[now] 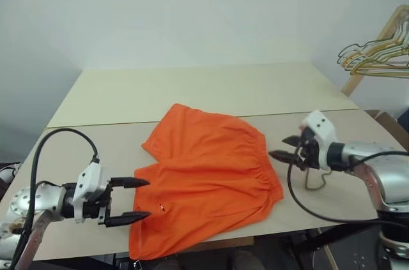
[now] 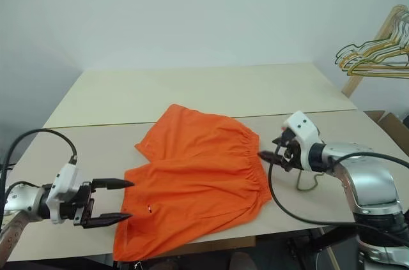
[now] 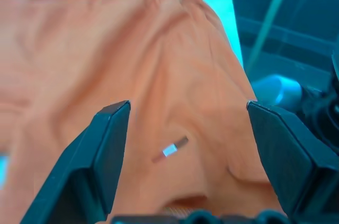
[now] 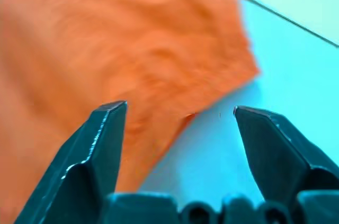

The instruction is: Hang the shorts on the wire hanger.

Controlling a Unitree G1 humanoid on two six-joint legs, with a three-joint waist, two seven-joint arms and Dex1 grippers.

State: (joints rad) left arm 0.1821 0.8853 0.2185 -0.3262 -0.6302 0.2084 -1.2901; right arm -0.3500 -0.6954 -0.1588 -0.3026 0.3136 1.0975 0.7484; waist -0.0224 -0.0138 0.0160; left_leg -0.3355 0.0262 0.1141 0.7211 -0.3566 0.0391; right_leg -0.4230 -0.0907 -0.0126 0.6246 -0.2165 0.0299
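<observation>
— Where are the orange shorts (image 1: 208, 174)?

— Spread flat on the desk (image 1: 204, 94), toward its near edge, with one leg hem hanging slightly over that edge. The gathered waistband faces the desk's right side.

— And the tools?

— The left tool (image 1: 133, 200) hangs over the near left part of the desk, its black fingers spread, empty, tips just beside the shorts' leg. The right tool (image 1: 285, 147) sits by the waistband, also spread and holding nothing.

— Does any view add something?

— The left wrist view shows a small pale tag (image 3: 170, 150) on the cloth between the fingers; it is too blurred to read. From the head views it is merely a speck. A bunch of wire hangers (image 1: 377, 53) hangs beyond the desk's far right corner, on a wooden rack. A bent wire piece (image 1: 316, 180) lies under the right tool; I cannot tell what it is.
</observation>
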